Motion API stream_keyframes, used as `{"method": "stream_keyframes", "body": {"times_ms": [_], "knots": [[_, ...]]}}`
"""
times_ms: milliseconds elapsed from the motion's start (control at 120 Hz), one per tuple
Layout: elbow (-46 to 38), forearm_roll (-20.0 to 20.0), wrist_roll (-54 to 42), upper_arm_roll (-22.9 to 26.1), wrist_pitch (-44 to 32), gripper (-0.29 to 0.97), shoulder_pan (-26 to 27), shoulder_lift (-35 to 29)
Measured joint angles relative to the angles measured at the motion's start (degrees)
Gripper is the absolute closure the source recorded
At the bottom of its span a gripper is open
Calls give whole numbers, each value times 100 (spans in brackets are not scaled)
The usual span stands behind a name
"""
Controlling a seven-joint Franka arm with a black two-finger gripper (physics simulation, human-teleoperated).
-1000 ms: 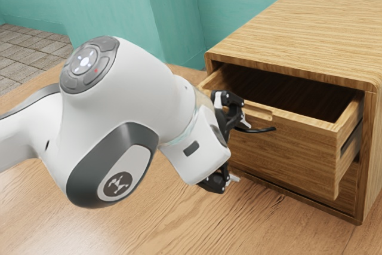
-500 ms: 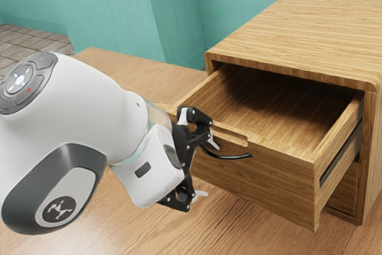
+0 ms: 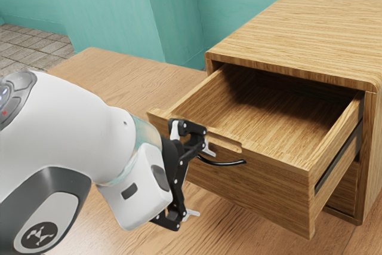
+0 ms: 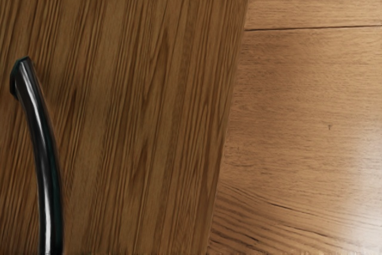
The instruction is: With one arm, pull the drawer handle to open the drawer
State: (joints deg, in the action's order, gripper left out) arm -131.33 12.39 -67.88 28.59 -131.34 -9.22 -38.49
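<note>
Wood-grained drawer [image 3: 262,171] stands well out of the cabinet [image 3: 310,34] on the bench [image 3: 119,76], its bare plank floor in full sight. The black handle [image 3: 224,162] curves off the drawer front. The claw [image 3: 202,180] gapes wide, the handle's near end between its 2 fingers [image 3: 190,135], close against the upper one.

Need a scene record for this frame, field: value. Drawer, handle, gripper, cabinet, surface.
drawer: open, pulled well out of the cabinet, its wooden bottom visible
handle: black curved bar on the drawer front
gripper: open, fingers wide apart, at the handle's end nearer the arm, not clamped on it
cabinet: wooden, stands on the table
table: wood planks
</note>
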Motion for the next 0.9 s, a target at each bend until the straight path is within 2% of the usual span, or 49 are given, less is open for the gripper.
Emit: {"method": "stream_keyframes", "body": {"times_ms": [150,358,533,700,833,900], "knots": [[-123,25,8,-26,19,6,117,-240],[-352,118,19,-45,109,0,251,-606],[-487,201,32,-57,213,0,365,-881],[-584,223,38,-282,304,0,541,-1051],[-380,189,19,-503,363,0,613,-1258],[235,133,79,-534,595,0,744,-1268]]}}
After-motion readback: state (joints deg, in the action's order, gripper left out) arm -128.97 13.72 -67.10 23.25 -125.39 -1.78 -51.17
